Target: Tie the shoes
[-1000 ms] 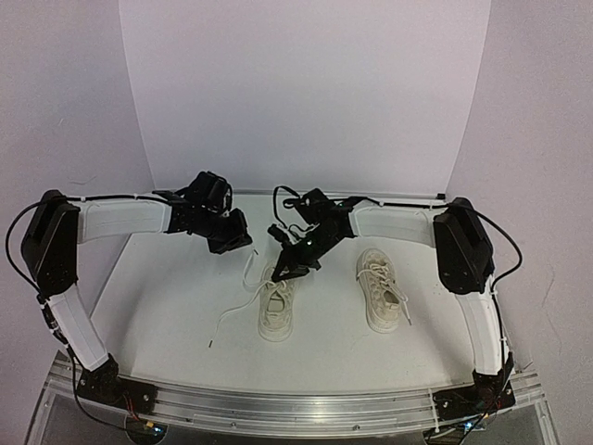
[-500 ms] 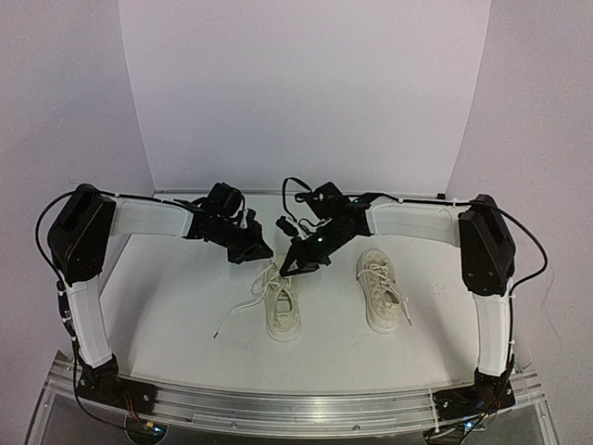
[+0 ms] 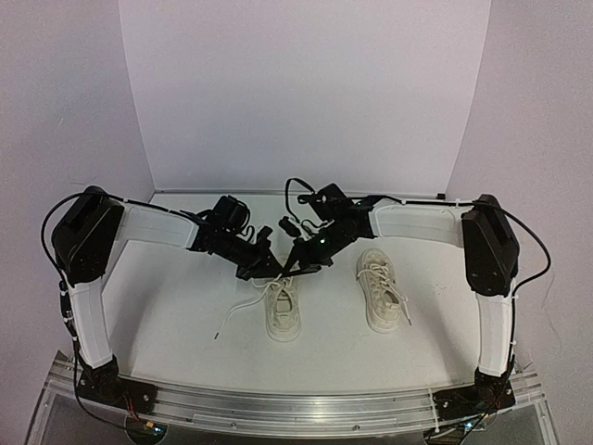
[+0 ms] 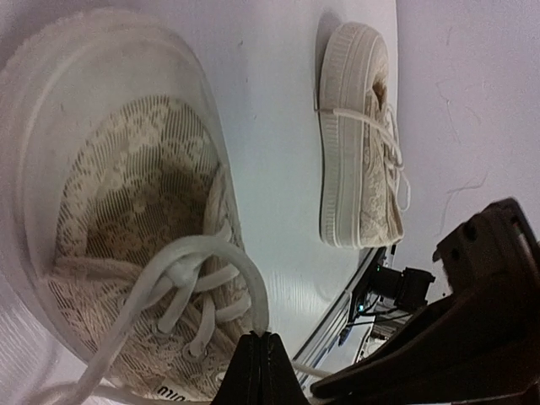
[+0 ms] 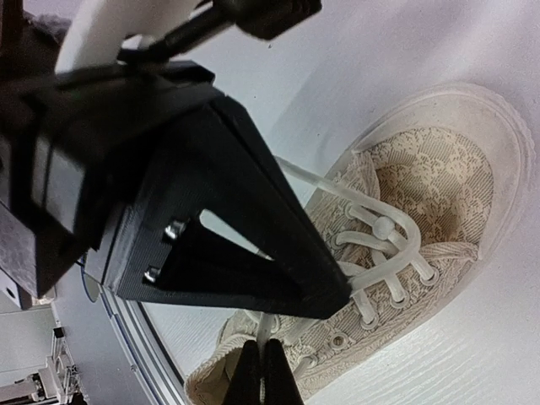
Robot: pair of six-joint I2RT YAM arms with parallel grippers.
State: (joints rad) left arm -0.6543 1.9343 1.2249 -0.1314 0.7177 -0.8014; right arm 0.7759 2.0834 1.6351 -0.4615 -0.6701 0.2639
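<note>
White table (image 3: 157,315) takes up the low part of the scene, and a plain pale wall (image 3: 306,93) stands behind it. The middle shoe (image 3: 281,311) sits on the table with its sole down. The other shoe (image 3: 380,289) sits off to the right of the middle shoe, not touching it, and its sole is down too. Both arms reach in over the far end of the middle shoe, one from each side. The left gripper (image 3: 264,267) hangs just above the middle shoe's far left corner. Its two fingers are pressed tight together, and they pinch a lace loop (image 4: 221,253) that curves up from the top of the middle shoe. The right gripper (image 3: 302,265) hangs just above the middle shoe's far right corner, very close to the left gripper. Its fingers are squeezed together as well, and they pinch a lace strand (image 5: 268,325) that comes up from the side of the middle shoe. A loose lace end (image 3: 233,317) trails out on the table to the left of the middle shoe.
</note>
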